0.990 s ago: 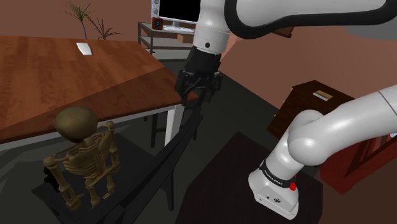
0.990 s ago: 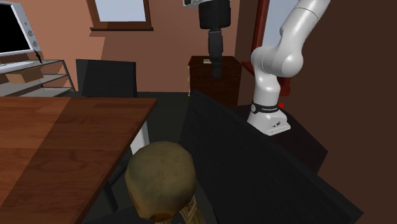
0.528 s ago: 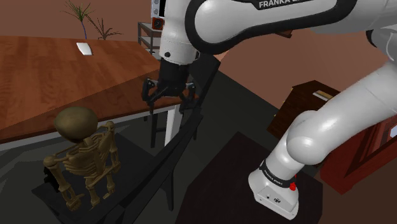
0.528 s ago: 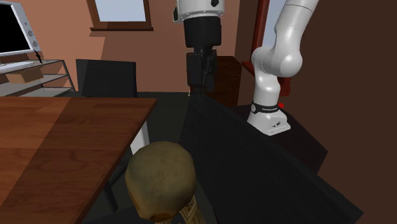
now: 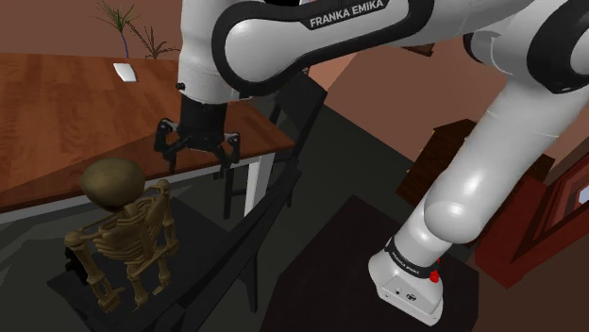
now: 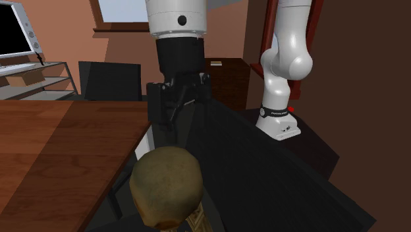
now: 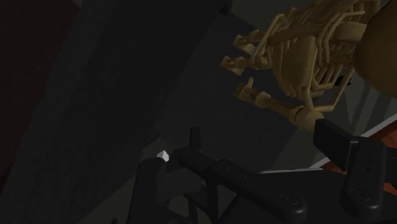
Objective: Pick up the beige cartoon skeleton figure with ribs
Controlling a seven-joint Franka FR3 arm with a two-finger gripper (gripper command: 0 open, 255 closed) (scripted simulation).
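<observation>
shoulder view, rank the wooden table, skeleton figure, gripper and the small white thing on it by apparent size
1. wooden table
2. skeleton figure, though it sits nearest the camera, which may flatter it
3. gripper
4. small white thing

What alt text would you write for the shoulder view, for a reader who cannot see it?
The open black gripper hangs above and to the right of the beige skeleton figure, not touching it. The figure sits upright on a dark seat beside a brown wooden table.
</observation>
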